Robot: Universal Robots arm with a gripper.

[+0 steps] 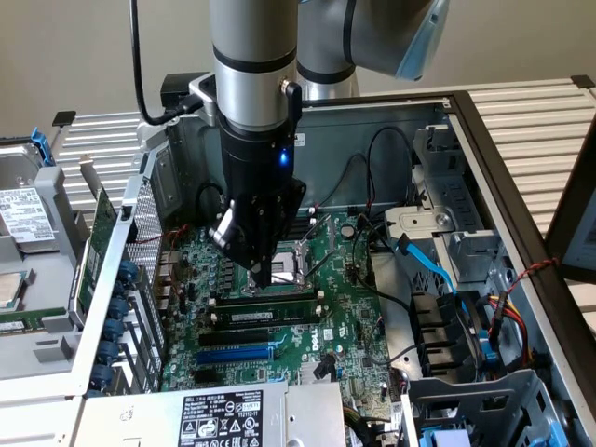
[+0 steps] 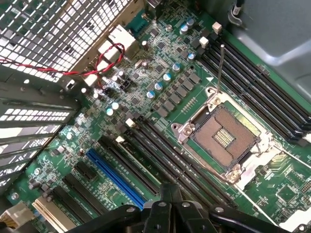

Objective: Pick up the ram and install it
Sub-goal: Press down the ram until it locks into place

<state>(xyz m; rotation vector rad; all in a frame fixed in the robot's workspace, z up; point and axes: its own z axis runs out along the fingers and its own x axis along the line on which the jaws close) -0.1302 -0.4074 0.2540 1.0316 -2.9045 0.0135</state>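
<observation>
While my claw (image 1: 264, 277) hangs pressed together just above the motherboard (image 1: 354, 307), to the exterior view's left of the CPU socket (image 1: 305, 253), it pinches nothing. Just below the claw, the ram (image 1: 268, 318) already lies along a black memory slot, apparently installed; whether it is fully latched I cannot tell.

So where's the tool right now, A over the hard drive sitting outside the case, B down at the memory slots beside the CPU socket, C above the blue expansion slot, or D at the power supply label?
B: in the exterior view the tool is down on the motherboard, its tip at the ram lying along the slots just next to the open CPU socket.
</observation>
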